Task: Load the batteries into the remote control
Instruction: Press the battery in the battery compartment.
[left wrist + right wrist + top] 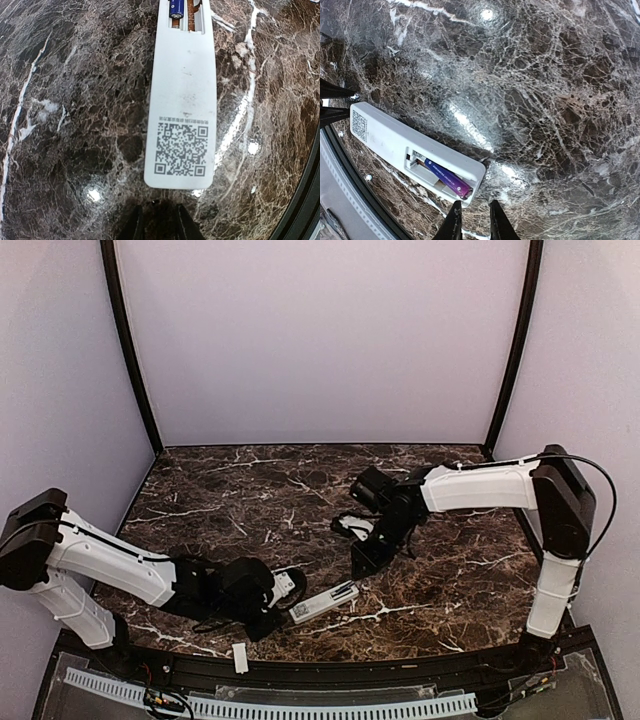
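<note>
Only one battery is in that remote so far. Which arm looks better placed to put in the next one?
Probably the right. Its gripper hangs by the remote's open battery bay, where one battery sits. The left gripper is at the QR-code end. No spare battery is visible.

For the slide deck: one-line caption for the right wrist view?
Remote control lying face down on marble table, battery bay open with one purple battery seated, right pincer above it.

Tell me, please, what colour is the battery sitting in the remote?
Purple-blue battery, clearest in the right wrist view.
</note>
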### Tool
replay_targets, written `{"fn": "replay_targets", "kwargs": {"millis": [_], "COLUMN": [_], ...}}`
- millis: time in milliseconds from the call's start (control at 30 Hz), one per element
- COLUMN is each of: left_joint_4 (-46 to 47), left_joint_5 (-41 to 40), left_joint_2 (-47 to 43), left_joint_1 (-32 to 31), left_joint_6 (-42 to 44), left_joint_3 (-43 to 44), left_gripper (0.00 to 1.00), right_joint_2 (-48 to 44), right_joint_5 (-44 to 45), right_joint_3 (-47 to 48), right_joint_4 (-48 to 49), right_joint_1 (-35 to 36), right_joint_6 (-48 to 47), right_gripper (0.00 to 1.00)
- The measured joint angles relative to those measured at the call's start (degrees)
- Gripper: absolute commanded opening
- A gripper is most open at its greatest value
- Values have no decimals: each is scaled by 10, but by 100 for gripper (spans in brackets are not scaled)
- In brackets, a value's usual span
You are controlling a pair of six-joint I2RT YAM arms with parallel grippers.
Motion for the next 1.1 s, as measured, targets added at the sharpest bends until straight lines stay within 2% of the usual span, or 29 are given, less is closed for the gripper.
{"fn": "replay_targets", "kwargs": {"millis": [200, 467, 1100], "left_joint_4": [0, 14, 29], "left_joint_5": [6, 8, 10], "left_joint_2": [5, 15, 24], "left_joint_1": [0, 0, 0], "left_joint_6": [6, 9, 9], "left_joint_3": [2, 7, 9], "left_gripper": [20, 20, 19], "right_joint_2": [8, 9, 14], "right_joint_5": [-26, -45, -74], "right_joint_3": [-7, -24, -34], "right_joint_4": [17, 30, 56], "right_joint_1": [0, 0, 0], "right_joint_6": [20, 43, 75], "right_gripper": [16, 8, 1]}}
